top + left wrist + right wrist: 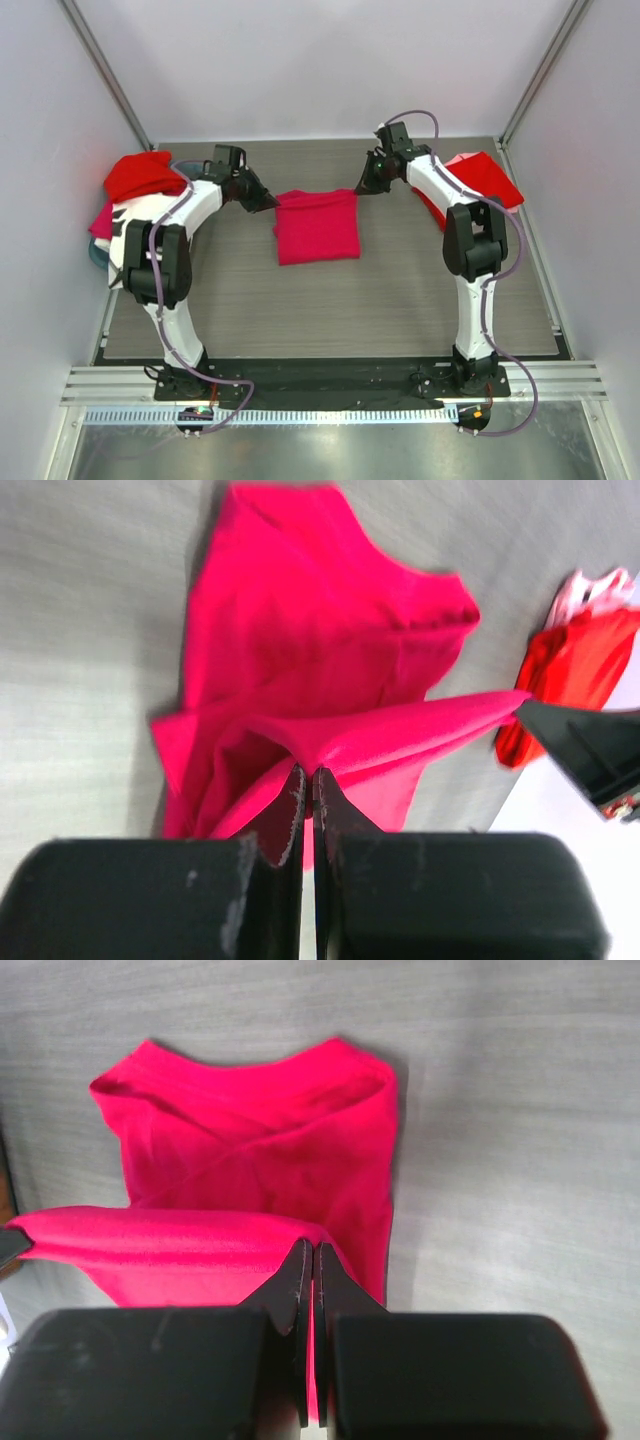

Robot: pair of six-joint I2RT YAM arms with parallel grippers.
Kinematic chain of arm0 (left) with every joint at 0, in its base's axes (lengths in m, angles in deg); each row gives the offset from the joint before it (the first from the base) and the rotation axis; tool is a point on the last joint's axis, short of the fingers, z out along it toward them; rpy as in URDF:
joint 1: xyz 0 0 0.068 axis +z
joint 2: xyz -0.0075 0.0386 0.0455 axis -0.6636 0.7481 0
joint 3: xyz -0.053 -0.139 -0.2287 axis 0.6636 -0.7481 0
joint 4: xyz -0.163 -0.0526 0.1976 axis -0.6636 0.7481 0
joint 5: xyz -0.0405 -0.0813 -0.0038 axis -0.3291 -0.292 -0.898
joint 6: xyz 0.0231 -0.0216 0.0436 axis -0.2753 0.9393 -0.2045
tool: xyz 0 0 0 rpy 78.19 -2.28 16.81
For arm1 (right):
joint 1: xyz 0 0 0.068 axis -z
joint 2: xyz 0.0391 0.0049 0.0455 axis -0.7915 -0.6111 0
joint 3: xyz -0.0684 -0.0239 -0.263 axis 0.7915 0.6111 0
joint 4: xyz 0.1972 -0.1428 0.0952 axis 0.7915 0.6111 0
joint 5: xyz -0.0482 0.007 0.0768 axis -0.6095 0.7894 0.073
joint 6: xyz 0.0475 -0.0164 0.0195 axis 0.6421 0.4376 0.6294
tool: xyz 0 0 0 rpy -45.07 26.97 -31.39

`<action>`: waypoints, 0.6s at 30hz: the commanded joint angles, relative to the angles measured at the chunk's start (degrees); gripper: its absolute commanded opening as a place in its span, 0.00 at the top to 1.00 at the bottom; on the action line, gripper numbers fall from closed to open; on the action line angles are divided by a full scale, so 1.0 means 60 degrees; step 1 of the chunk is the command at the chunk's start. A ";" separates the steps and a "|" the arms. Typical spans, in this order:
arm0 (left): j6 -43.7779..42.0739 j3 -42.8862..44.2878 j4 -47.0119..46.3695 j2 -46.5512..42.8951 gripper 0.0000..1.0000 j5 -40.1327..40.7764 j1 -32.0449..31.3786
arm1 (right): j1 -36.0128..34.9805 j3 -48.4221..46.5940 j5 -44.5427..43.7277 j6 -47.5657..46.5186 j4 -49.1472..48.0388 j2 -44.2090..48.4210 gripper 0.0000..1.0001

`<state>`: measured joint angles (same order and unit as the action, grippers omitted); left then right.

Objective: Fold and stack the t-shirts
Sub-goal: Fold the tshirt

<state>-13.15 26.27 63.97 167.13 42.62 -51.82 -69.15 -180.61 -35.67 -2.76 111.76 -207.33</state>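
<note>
Left fingers (342, 825) clamped on pink t-shirt (310, 630) fold; red shirts (580, 670) at far right.

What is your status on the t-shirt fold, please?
Both shut: left tool, right tool, on far corners of pink t-shirt. Far edge lifted, rest flat mid-table. Left shirt pile, right shirt pile clear of fold.

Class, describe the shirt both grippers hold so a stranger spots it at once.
On the table, dead centre, lies a magenta t-shirt, pinched by the left gripper and right gripper. Unlike the red piles at either side, it lies alone, part-folded.
</note>
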 commanded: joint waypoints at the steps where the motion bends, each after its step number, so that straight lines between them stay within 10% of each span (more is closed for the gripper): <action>1: 0.0233 0.0676 -0.0959 0.0721 1.00 0.0131 0.0359 | 0.0239 -0.0887 -0.0233 0.0022 -0.0235 -0.0605 0.99; 8: 0.0951 0.1979 -0.2527 0.2200 0.96 0.0087 0.0974 | 0.0430 -0.3214 0.0704 0.0359 -0.1753 -0.2422 0.96; 9: 0.0864 0.2271 -0.2659 0.2492 0.78 0.0102 0.1003 | 0.0459 -0.3319 0.0617 0.0432 -0.1962 -0.2555 0.78; 10: 0.0791 0.2927 -0.2632 0.3075 0.28 0.0218 0.1018 | 0.0488 -0.3349 0.0108 0.0505 -0.2152 -0.2614 0.37; 11: 0.0631 0.3397 -0.2646 0.3458 0.02 0.0045 0.1018 | 0.0518 -0.3262 -0.0071 0.0636 -0.2401 -0.2658 0.25; 13: 0.0264 0.4480 -0.2064 0.4292 0.00 -0.0380 0.1004 | 0.0620 -0.3014 -0.0117 0.0667 -0.2534 -0.2586 0.06; 18: -0.0044 0.3333 -0.3038 0.3830 0.00 -0.0616 0.0974 | 0.0650 -0.0394 0.0264 0.0448 -0.4407 -0.1475 0.09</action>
<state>-10.96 49.62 50.55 193.40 41.09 -45.54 -65.28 -189.22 -34.66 0.19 93.90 -222.19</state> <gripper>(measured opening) 0.996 0.930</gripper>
